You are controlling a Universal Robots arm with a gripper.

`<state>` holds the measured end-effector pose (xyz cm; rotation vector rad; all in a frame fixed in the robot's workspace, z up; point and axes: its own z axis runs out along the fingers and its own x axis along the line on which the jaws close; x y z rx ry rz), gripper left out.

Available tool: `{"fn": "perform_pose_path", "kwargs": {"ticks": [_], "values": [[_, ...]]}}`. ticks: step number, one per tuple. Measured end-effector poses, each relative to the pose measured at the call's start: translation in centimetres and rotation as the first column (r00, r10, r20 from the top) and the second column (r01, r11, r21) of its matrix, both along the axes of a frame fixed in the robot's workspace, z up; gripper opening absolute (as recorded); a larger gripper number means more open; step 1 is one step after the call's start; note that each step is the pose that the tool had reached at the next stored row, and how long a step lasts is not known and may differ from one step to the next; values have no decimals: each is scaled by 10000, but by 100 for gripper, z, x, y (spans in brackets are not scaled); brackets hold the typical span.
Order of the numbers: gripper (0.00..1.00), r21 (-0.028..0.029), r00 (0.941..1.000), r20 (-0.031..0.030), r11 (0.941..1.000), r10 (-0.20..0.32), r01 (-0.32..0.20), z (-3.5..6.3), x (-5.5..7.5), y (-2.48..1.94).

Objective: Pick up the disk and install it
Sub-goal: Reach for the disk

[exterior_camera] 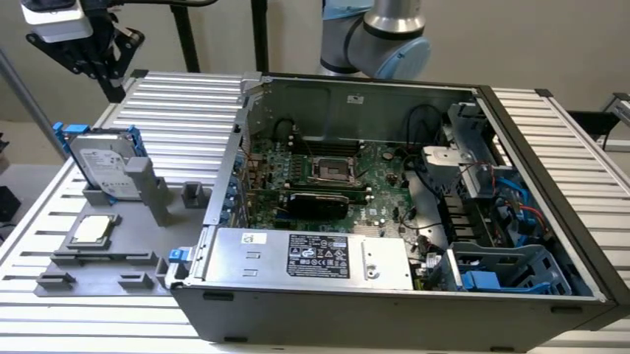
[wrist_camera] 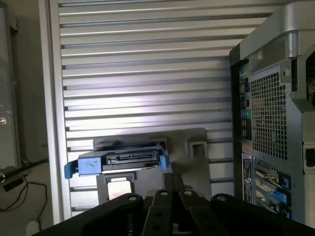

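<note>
The disk (exterior_camera: 102,164), a silver-grey drive with a white label in a blue frame, stands on edge in a grey holder on the exterior view's left, beside the open computer case (exterior_camera: 394,318). My gripper (exterior_camera: 102,72) hangs well above and behind it, its black fingers shut with nothing between them. In the wrist view the disk (wrist_camera: 118,161) appears edge-on, its blue frame and connector facing the camera, a good distance beyond the closed gripper (wrist_camera: 172,181).
A grey fixture plate (exterior_camera: 59,274) carries the holder and a small square silver chip (exterior_camera: 93,230). Inside the case are the motherboard (exterior_camera: 335,173), a grey power-supply box (exterior_camera: 305,258) and a blue drive bay (exterior_camera: 507,269). The case's rear wall (wrist_camera: 275,123) rises beside the gripper. Ribbed aluminium table (exterior_camera: 187,110).
</note>
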<state>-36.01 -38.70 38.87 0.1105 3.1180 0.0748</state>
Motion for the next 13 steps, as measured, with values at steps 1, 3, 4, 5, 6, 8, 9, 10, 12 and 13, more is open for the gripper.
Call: {"fn": "perform_pose_path", "kwargs": {"ticks": [1, 3, 4, 5, 6, 8, 9, 10, 12, 13], "values": [[11, 0, 10000, 0, 10000, 1, -1, -5, -44, 12], [11, 0, 10000, 0, 10000, 1, -1, -15, -137, 38], [11, -1, 10000, -1, 10000, 0, 0, -20, -183, 51], [11, 0, 10000, 0, 10000, 0, 0, -25, -227, 63], [11, 0, 10000, 0, 10000, 1, -1, -31, -272, 73], [11, 0, 10000, 0, 10000, 0, 0, -43, -364, 93], [11, 0, 10000, 0, 10000, 0, 0, -50, -409, 101], [11, 0, 10000, 0, 10000, 0, 0, -57, -454, 107], [11, -4, 10000, -7, 10000, 1, -1, -69, -542, 117], [11, -10, 10000, -16, 10000, 3, -3, -74, -582, 120]]}}
